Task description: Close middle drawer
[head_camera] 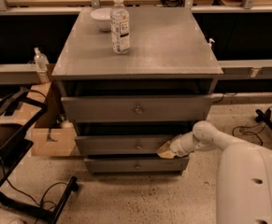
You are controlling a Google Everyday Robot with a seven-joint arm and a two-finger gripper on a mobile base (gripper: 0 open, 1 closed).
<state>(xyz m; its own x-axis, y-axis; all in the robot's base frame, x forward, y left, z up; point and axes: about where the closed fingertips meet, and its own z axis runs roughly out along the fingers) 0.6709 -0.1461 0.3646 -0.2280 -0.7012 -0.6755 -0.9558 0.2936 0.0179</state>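
The grey cabinet [140, 50] has three drawers, each with a small brass knob. The middle drawer [121, 145] has a low flat front; it stands a little out, farther than the top drawer [135, 108] and slightly proud of the bottom drawer [135, 164]. My gripper [166, 150] is at the right end of the middle drawer's front and touches the panel. The white arm [219, 141] reaches in from the lower right.
A clear water bottle [120, 24] and a white bowl [100, 18] stand on the cabinet top. A cardboard box [51, 134] sits on the floor to the left, next to a black chair frame [9, 143]. Cables [261, 120] lie on the floor at right.
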